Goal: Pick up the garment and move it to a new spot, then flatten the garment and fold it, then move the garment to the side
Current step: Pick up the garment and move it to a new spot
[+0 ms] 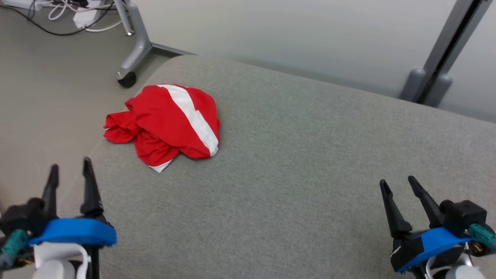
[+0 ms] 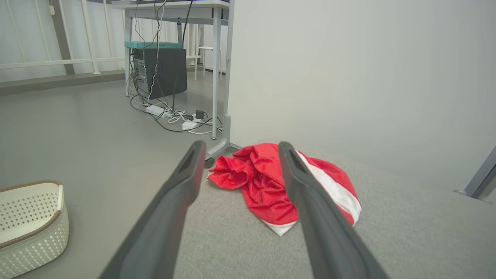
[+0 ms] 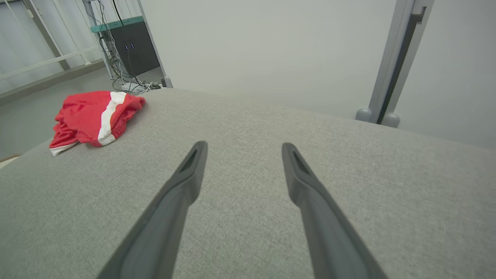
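Lying crumpled on the grey padded surface, far-left part near its rounded corner: red garment with a white stripe, its left side reaching the surface's left edge. Left gripper sits at the lower left of head view, fingers spread wide, holding nothing, near the surface's left edge and short of the garment. In the left wrist view the garment lies ahead, partly behind the right-hand finger. Right gripper at lower right is also spread wide, holding nothing, over bare fabric, well apart from the garment. On the floor: white perforated basket, wheeled desk leg, cable tangle.
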Available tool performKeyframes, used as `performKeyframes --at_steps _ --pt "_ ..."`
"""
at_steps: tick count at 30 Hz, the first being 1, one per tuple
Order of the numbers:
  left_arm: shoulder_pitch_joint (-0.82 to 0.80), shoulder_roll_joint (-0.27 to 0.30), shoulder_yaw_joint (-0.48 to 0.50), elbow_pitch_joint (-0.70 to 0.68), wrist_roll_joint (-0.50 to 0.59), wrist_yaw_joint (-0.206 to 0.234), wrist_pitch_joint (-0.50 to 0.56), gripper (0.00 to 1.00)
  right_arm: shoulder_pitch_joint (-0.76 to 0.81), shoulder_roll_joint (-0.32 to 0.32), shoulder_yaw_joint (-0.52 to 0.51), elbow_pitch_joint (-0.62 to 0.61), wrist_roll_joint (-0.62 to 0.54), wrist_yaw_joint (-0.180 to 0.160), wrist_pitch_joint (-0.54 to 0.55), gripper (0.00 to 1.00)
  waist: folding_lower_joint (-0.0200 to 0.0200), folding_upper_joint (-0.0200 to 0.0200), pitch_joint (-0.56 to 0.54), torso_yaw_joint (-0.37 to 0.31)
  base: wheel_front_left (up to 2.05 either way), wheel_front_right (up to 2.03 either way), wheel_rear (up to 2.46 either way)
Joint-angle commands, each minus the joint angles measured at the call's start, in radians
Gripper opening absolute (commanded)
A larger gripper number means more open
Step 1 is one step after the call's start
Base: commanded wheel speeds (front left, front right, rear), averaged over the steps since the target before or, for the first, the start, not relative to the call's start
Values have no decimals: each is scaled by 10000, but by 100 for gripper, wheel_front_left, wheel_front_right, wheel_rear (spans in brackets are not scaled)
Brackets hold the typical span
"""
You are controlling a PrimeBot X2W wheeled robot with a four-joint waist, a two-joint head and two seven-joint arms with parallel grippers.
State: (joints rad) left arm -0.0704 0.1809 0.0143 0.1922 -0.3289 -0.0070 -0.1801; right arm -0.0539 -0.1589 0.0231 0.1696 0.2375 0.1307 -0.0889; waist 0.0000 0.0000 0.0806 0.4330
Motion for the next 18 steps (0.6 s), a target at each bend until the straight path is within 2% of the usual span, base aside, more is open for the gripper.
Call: performKeyframes --at_steps 1,9,13,18 --pt "-481 94 198 -45 -214 103 255 100 -232 -86 -5 -160 -53 2 75 100 0 0 207 -106 0 0 0" --pt "-2854 1228 1199 828 -1242 272 2396 100 -1299 -299 392 -1098 -302 2 448 100 0 0 2118 -1600 0 0 0" --pt "-3712 1890 1572 1633 -1522 521 3451 100 -1775 -417 685 -1495 -371 2 537 100 0 0 3144 -2390 0 0 0" --pt "-4174 2353 2029 2509 -1968 957 4723 100 -2225 -498 879 -1681 -349 2 367 100 0 0 4026 -3300 0 0 0"
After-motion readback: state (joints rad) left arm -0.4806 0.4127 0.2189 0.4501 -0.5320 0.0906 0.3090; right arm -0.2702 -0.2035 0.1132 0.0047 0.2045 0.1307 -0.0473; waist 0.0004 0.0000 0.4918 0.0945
